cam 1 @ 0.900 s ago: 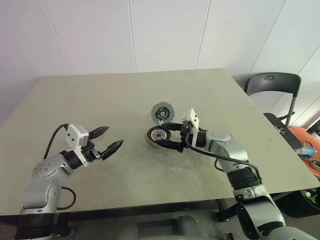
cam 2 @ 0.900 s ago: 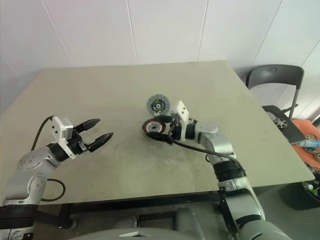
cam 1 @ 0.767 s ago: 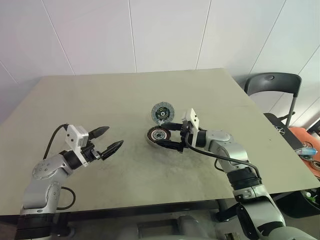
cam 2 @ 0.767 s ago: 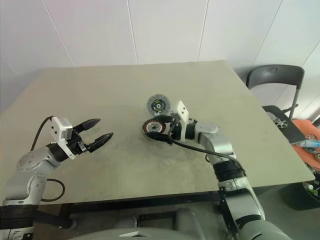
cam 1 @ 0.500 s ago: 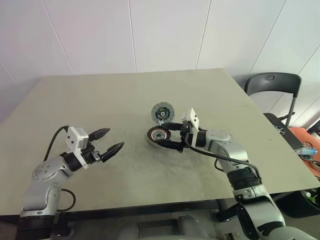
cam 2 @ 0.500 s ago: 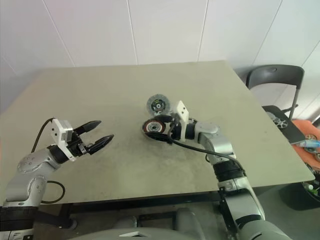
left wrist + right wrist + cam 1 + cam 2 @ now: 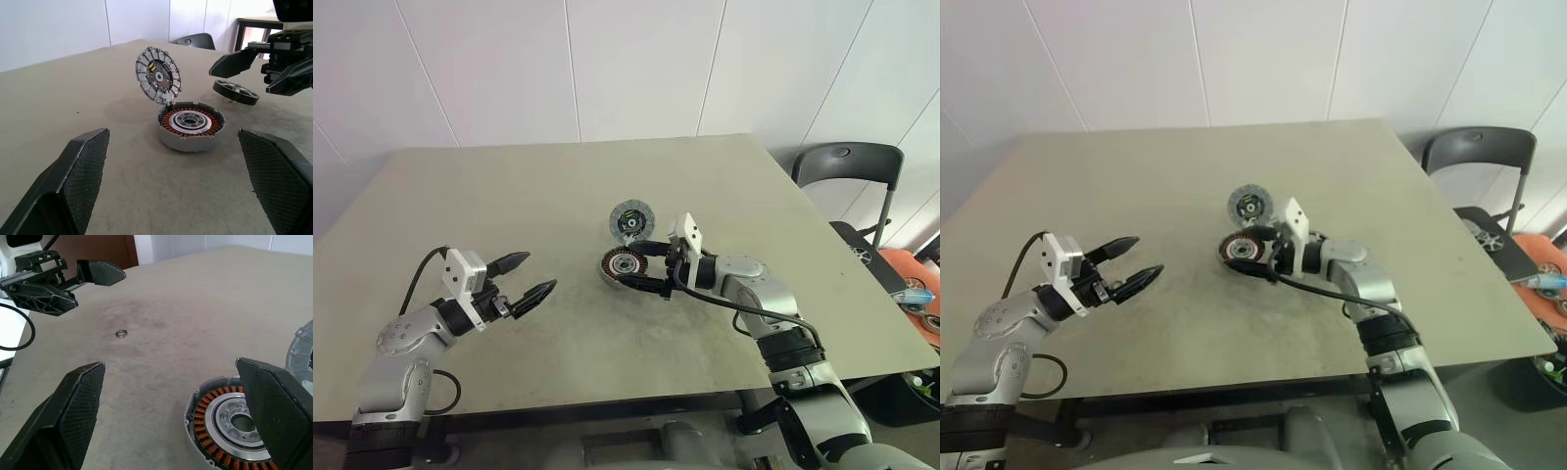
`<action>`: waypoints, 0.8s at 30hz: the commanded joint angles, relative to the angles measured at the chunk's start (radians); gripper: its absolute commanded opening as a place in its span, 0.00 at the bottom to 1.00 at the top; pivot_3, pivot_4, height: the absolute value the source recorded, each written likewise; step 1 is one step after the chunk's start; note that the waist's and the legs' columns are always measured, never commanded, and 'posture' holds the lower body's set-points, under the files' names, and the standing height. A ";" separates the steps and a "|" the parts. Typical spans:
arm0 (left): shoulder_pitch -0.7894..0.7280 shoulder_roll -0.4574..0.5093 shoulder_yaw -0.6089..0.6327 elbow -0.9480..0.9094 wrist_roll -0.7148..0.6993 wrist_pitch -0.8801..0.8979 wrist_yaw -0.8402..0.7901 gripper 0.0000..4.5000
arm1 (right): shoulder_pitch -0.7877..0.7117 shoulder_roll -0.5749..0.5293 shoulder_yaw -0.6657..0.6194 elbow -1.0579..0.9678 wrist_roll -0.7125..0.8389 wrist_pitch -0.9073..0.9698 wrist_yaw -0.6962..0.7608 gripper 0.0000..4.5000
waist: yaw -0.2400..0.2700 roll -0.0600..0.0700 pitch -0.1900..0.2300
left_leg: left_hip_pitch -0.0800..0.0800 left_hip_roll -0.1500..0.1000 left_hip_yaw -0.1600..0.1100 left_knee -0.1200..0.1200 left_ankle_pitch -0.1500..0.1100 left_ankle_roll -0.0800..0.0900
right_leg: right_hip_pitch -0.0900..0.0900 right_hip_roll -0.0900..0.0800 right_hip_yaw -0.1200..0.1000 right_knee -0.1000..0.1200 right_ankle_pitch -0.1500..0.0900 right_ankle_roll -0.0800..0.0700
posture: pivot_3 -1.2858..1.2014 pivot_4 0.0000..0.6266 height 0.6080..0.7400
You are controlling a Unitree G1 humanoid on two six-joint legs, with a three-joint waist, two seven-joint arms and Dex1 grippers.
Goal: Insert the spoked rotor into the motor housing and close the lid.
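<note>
Open lid (image 7: 158, 75) stands tilted on edge at mid-frame, touching the rim of the motor housing (image 7: 190, 125), which leaves the copper-wound cup uncovered, apparently ready to receive the spoked rotor. The right gripper (image 7: 641, 266) reaches in from the right with fingers spread wide and empty at the housing, probably to steady or grasp. The left gripper (image 7: 538, 272), equally wide and empty, waits well apart at lower left.

motor housing (image 7: 191, 125): shallow round cup, copper windings, silvery hub, flat at table centre, open | lid: silvery segmented disc, dark centre, tilted upright at housing's far edge | spoked rotor: dark-rimmed wheel, silvery spokes, on table right of housing
</note>
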 commanded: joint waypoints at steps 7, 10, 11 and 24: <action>-0.014 0.005 0.007 -0.001 -0.002 -0.026 -0.013 1.00 | -0.045 0.001 0.018 0.003 -0.022 -0.014 -0.014 1.00 | 0.000 0.000 0.000 | 0.000 0.000 0.000 0.000 0.000 0.000 | 0.000 0.000 0.000 0.000 0.000 0.000 | 0.52 0.00 1.00; -0.014 0.005 0.006 0.001 -0.001 -0.027 -0.015 1.00 | -0.068 -0.006 0.045 -0.030 -0.042 0.032 -0.029 1.00 | -0.001 0.000 0.000 | 0.000 0.000 0.000 0.000 0.000 0.000 | 0.000 0.000 0.000 0.000 0.000 0.000 | 0.52 0.00 1.00; -0.016 0.005 0.006 0.003 0.001 -0.027 -0.015 1.00 | -0.087 -0.014 0.065 -0.037 -0.067 0.042 -0.037 1.00 | -0.001 0.000 0.000 | 0.000 0.000 0.000 0.000 0.000 0.000 | 0.000 0.000 0.000 0.001 0.000 0.000 | 0.52 0.00 1.00; -0.027 -0.022 -0.014 0.012 0.014 -0.046 0.000 1.00 | -0.410 -0.068 0.423 0.041 -0.342 0.042 0.151 1.00 | 0.000 -0.001 -0.001 | 0.000 0.000 0.000 0.001 0.000 0.000 | 0.000 0.000 0.000 0.001 0.000 0.000 | 0.52 0.00 1.00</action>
